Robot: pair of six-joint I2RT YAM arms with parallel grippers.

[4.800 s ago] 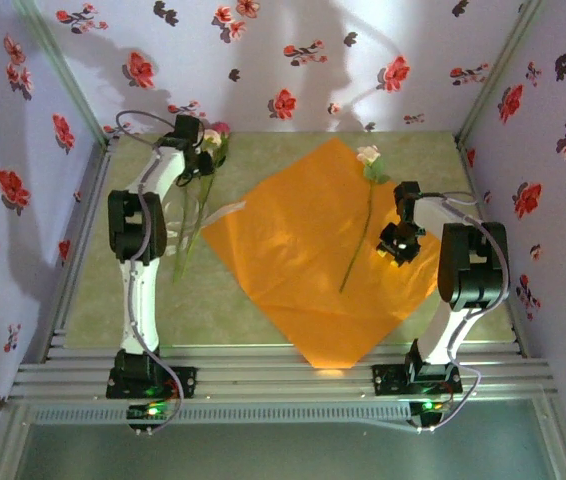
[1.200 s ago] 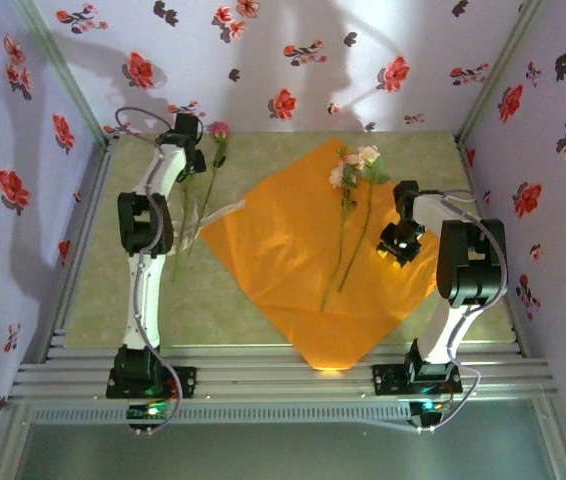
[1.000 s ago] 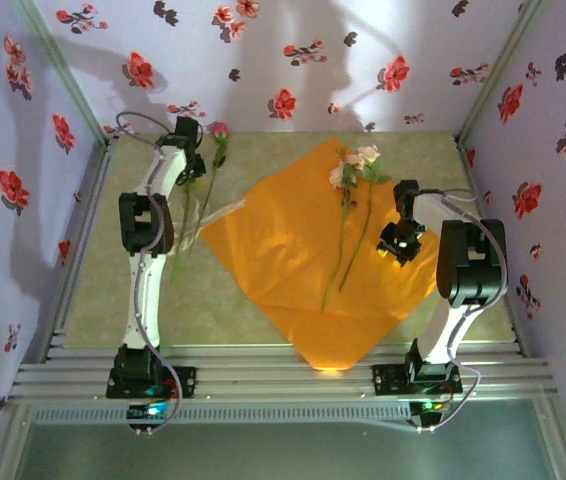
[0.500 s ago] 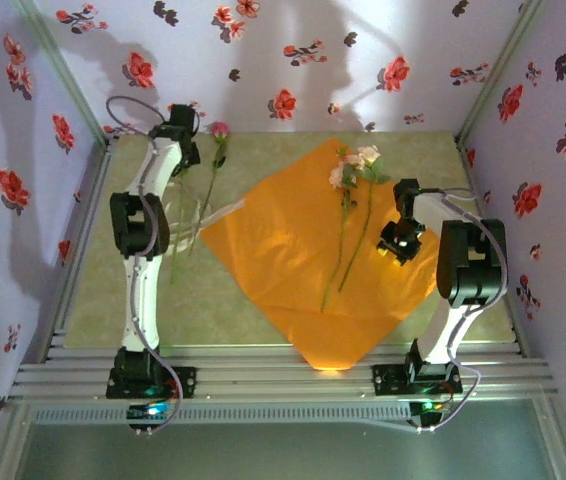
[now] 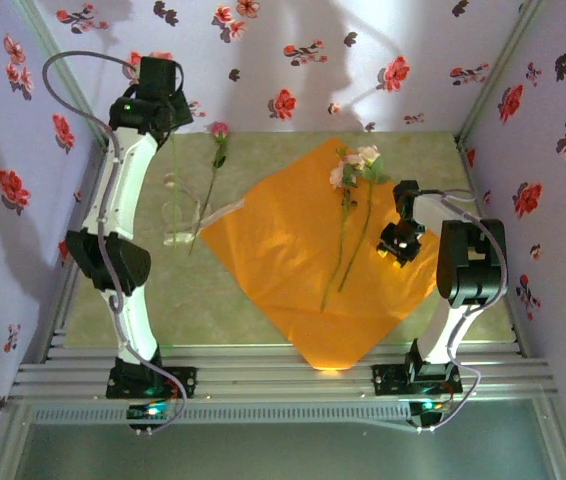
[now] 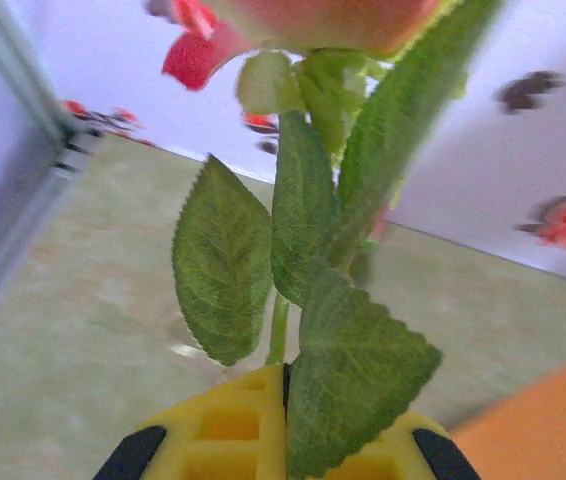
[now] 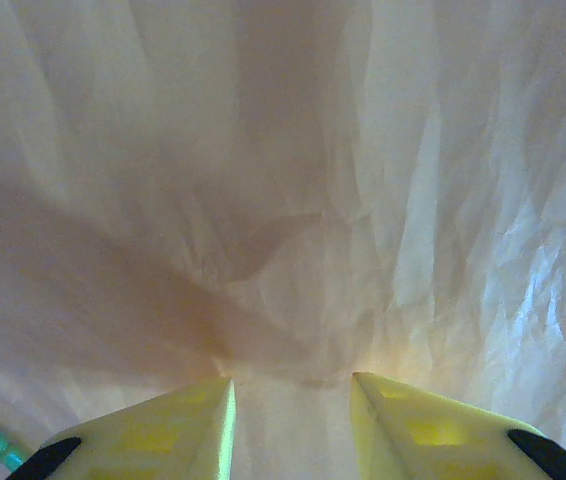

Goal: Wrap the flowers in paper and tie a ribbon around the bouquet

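Left wrist view has the left end effector (image 6: 263, 415) clamped tight on the thin green stem of a flower (image 6: 308, 250). The toothed leaves fan out just past the yellow fingers, and the pink bloom sits at the far end of the stem. From above, that arm is raised high by the back-left corner, well clear of the table (image 5: 143, 290).

Below and slightly right of it, a second pink-headed bloom (image 5: 220, 130) lies on the table. Its stem runs back toward the near edge. The pale ribbon (image 5: 225, 211) lies beside that stem, touching the left corner of the orange paper (image 5: 283, 250).

The coming move turns on this, I'd say: the paper lies to the right of the left end effector and nearer the arm bases. The two flowers (image 5: 353, 168) on it have their heads at the far corner and their stems running toward the near side. The held stem would probably need carrying rightward and turning to lie along that same line.

Just right of those stems, the right end effector (image 5: 400, 243) hangs low over the paper. Its fingers stand narrowly apart, with nothing between them. It is the nearer arm to the laid flowers.
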